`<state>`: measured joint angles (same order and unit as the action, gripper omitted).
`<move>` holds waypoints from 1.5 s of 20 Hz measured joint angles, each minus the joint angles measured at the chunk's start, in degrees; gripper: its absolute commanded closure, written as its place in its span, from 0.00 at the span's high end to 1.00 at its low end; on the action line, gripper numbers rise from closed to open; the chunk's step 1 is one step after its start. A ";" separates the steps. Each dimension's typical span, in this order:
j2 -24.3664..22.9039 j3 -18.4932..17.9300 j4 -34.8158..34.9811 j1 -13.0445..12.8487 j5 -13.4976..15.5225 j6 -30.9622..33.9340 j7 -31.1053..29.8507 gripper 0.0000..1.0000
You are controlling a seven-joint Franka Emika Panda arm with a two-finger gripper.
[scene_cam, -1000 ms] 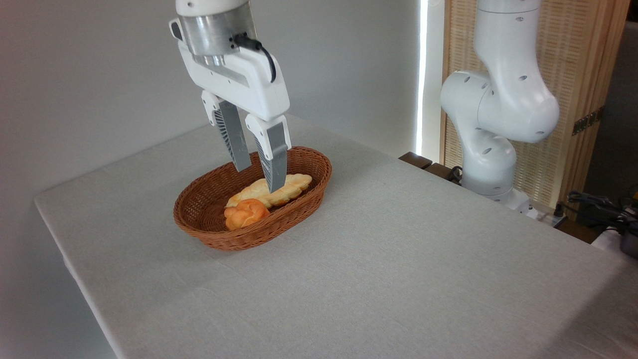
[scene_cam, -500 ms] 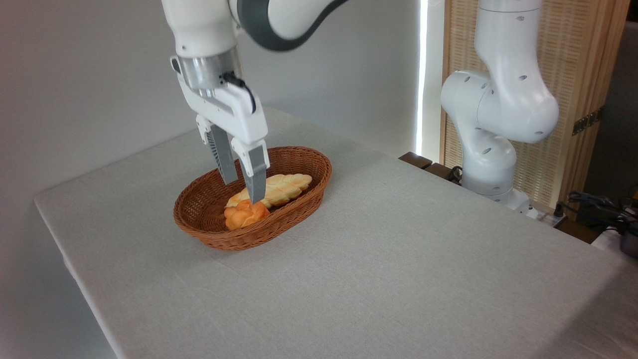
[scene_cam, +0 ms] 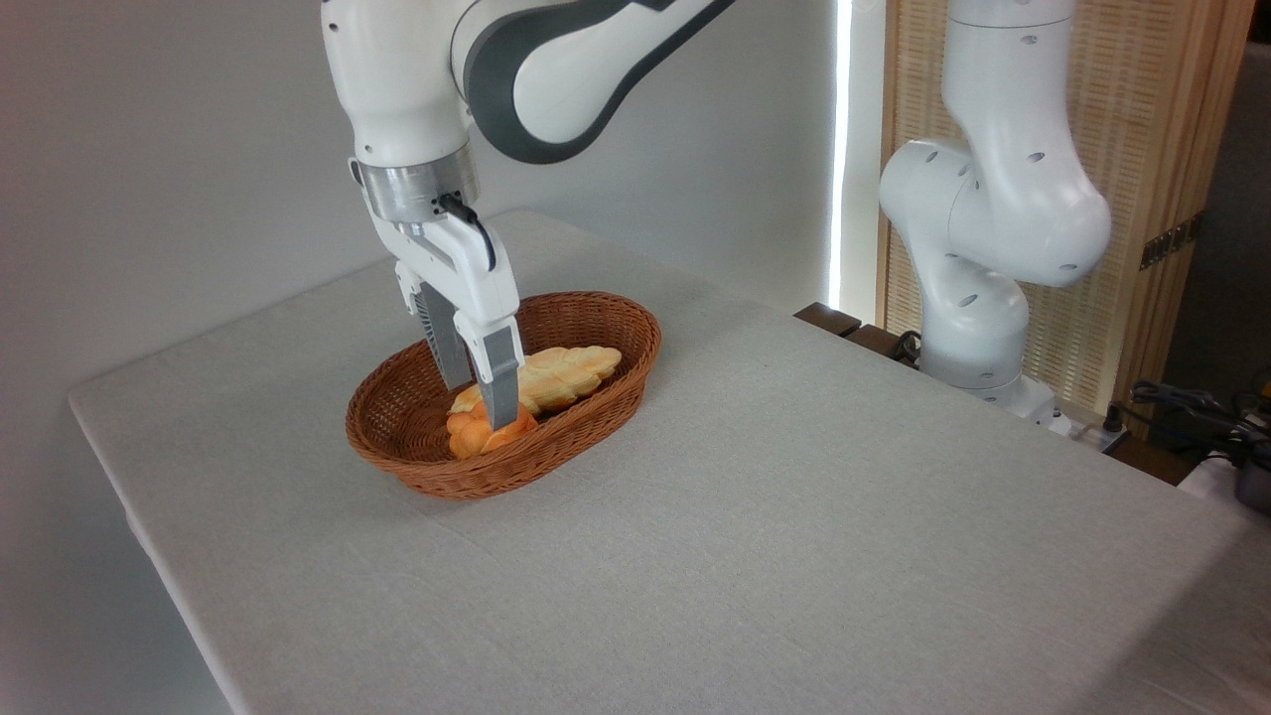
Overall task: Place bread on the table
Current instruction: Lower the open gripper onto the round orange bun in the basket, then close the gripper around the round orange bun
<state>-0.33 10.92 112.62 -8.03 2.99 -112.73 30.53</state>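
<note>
The bread (scene_cam: 466,435), a small orange knotted bun, lies in the near end of a brown wicker basket (scene_cam: 417,475) on the grey-white table (scene_cam: 794,526). My gripper (scene_cam: 481,405) points down into the basket and stands open, one finger in front of the bun and the other behind it. The near finger (scene_cam: 499,382) covers part of the bun's right side. Whether the fingers touch the bun I cannot tell.
A longer pale-yellow braided loaf (scene_cam: 568,365) lies in the basket just behind and right of the bun. The arm's white base (scene_cam: 978,298) stands beyond the table's far right edge, with cables (scene_cam: 1192,407) beside it. A wall runs behind the table.
The gripper has moved left and down, from above the braided loaf to low inside the basket, with its fingers now on either side of the bun. The bun and loaf have not moved.
</note>
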 measured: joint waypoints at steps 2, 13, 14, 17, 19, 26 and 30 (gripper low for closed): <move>0.71 0.00 0.04 -0.32 -0.01 -0.43 0.00 1.00; 4.57 1.05 0.34 -1.08 -0.16 -3.05 0.00 0.84; 4.58 1.14 0.51 -1.08 -0.41 -3.05 0.01 0.75; 4.63 1.90 1.14 -1.10 -2.22 -3.34 0.02 0.61; 4.65 2.31 1.82 -1.10 -2.91 -4.24 0.02 0.44; 4.64 2.34 2.11 -1.10 -3.08 -4.75 0.13 0.28; 4.64 2.34 2.11 -1.04 -3.09 -4.75 0.13 0.28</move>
<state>4.30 13.26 114.73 -9.07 -0.11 -117.48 30.66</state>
